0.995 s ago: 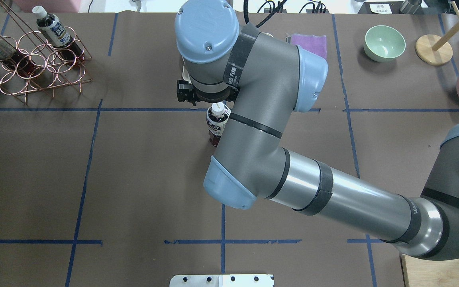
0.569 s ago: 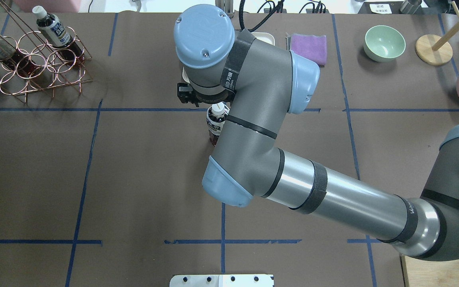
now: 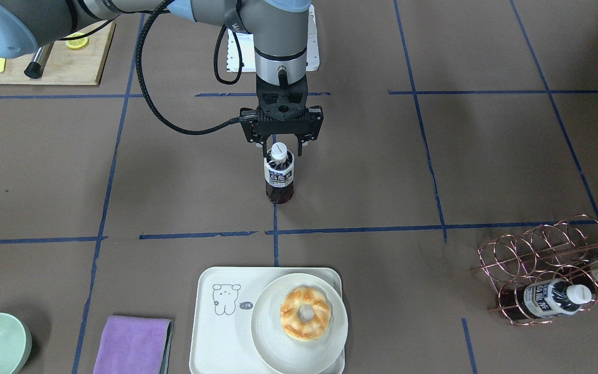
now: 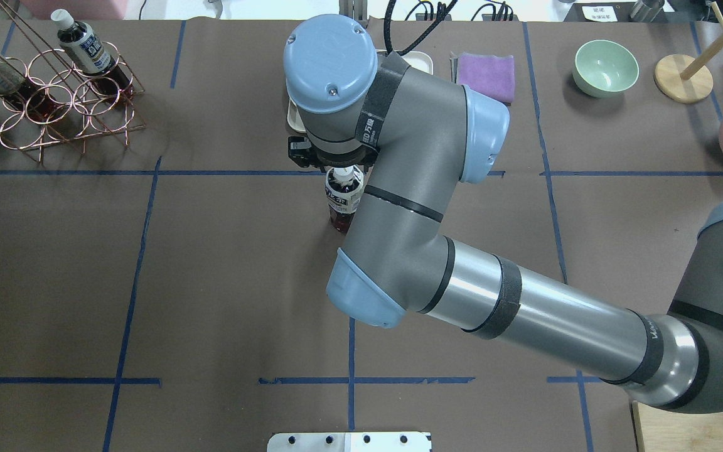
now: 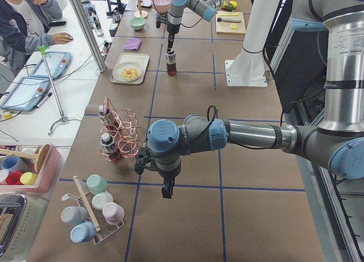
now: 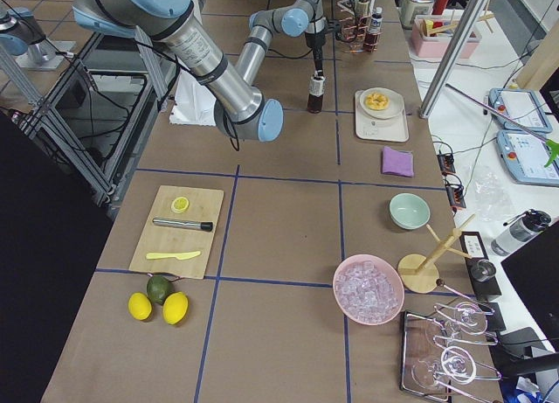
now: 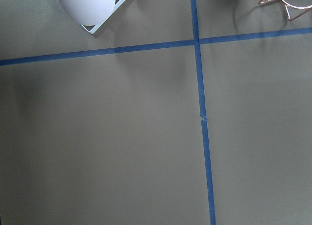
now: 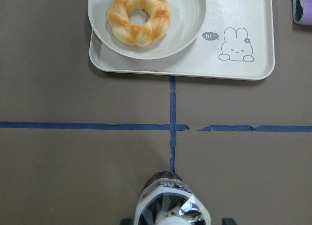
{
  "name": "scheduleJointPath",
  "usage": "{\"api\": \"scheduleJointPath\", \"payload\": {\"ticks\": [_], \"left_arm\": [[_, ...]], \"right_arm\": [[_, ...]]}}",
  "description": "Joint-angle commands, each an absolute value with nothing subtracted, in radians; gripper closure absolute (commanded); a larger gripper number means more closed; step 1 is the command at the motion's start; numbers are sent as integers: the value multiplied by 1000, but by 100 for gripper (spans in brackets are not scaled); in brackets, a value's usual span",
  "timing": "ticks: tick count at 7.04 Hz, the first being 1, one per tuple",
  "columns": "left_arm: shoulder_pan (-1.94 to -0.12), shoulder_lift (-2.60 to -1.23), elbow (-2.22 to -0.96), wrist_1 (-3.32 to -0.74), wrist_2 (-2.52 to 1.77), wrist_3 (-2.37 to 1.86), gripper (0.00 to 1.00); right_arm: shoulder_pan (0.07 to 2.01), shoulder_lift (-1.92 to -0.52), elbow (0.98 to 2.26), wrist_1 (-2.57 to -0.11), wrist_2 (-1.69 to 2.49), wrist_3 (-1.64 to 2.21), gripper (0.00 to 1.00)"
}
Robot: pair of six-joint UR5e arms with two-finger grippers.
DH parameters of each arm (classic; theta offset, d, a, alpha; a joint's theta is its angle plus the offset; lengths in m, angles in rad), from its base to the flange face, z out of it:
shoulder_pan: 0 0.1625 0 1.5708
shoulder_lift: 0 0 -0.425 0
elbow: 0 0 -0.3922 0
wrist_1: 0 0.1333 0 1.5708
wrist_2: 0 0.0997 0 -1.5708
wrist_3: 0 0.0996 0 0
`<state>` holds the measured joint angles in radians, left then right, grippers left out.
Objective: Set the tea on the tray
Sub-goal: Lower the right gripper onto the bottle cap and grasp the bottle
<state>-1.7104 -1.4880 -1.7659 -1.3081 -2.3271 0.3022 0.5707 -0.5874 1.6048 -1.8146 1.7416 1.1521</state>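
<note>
**Item:** tea [image 3: 280,176], upright on the tabletop [image 3: 174,171], just off a tape crossing.

**Change:** the right gripper [image 3: 282,149] has come down over the cap. Its fingers are spread, flanking the neck, not yet clamped.

**Reading:** grasp imminent; carry not begun.

**Tray** [image 3: 216,332]**:** at 6 o'clock of the tea, front-facing view, well apart. The doughnut plate [image 3: 273,343] fills its 3 o'clock half; the bear half is bare.

**Left gripper** [image 5: 165,192]**:** spread wide.

Tray [image 4: 423,61] mostly hidden under right arm [image 4: 412,157] — tea [image 8: 170,205] cut off.
</note>
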Motion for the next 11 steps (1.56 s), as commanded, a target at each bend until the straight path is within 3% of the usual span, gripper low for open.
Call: {"api": "scheduleJointPath", "payload": {"ticks": [1,7,9,10,11], "left_arm": [[-1710,-1489,-1763,-1308,-2327,302,0],[-1709,-1489,-1763,-1308,-2327,302,0],[-1710,-1488,-1763,-1308,-2327,302,0],[-1710,-1489,-1761,-1308,-2327,302,0],[-1710,-1488,-1761,-1308,-2327,302,0]], "right_arm": [[571,-583,1606,-1815,1741,1151,37],[563,-589,1606,-1815,1740,1152,38],[563,-584,1606,-1815,1740,1152,80],[563,-587,1608,-1815,1740,1152,93],[564,-584,1609,-1816,1740,1152,98]]}}
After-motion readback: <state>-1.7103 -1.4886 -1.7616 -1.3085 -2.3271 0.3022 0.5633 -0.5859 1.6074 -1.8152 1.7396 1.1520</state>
